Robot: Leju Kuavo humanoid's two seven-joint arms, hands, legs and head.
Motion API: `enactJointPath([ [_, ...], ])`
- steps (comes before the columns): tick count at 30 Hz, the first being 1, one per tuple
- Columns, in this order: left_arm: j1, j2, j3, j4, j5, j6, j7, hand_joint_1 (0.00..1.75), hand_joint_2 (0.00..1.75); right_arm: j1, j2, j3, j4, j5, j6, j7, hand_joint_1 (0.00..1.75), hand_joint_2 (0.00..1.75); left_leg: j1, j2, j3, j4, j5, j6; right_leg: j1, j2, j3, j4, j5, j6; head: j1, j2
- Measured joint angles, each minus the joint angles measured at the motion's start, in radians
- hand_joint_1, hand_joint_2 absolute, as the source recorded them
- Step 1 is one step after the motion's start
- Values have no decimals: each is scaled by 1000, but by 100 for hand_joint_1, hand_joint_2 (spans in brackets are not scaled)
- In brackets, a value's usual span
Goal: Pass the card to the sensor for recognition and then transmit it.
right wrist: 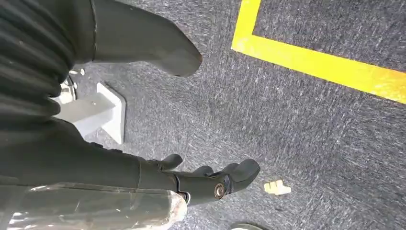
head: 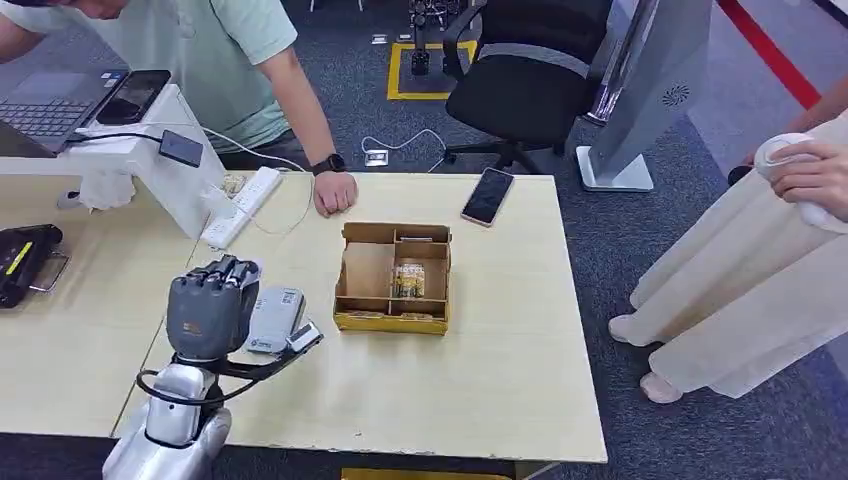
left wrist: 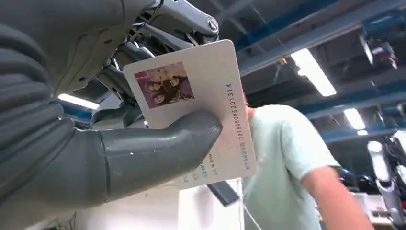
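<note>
Your left robot hand (head: 212, 305) grips the pale rectangular ID card with a small photo and printed numbers (left wrist: 191, 103), thumb pressed across its face and fingers behind, so the card stands clear above the near left of the pale wooden tabletop (head: 480, 370), probably ready to be offered to the small black sensor pad (head: 180, 148) on the white stand (head: 150, 160) at the far left. Your right robot hand (right wrist: 201, 179) hangs over the grey carpet floor (right wrist: 297, 124), fingers loosely spread and holding nothing. A brown cardboard divided box (head: 393, 278) sits mid-tabletop, a black smartphone (head: 488, 196) lies at the far edge, and a person in a light green shirt (head: 215, 60) leans a fist on the tabletop.
</note>
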State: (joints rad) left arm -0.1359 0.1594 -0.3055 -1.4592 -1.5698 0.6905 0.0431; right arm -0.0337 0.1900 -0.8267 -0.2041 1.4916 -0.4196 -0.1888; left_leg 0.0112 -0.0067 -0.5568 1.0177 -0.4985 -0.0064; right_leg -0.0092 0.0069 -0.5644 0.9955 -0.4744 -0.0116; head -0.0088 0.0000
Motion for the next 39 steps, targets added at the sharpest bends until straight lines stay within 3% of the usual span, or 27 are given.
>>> enactJointPath([
  [23,12,-22,-25,86,49,0,-113,175,175,-1,-1,2,0,0,3,-6,0,175,0,0,0,0,0,0,0,0,0,0,0,0,0,0],
  [34,1,-61,-25,155,40,0,-124,175,175,-2,-2,11,2,7,4,0,0,175,0,0,0,0,0,0,0,0,0,0,0,0,0,0],
  [39,-18,-76,-25,190,40,0,-85,175,175,-2,-2,14,5,15,4,0,0,175,0,0,0,0,0,0,0,0,0,0,0,0,0,0],
])
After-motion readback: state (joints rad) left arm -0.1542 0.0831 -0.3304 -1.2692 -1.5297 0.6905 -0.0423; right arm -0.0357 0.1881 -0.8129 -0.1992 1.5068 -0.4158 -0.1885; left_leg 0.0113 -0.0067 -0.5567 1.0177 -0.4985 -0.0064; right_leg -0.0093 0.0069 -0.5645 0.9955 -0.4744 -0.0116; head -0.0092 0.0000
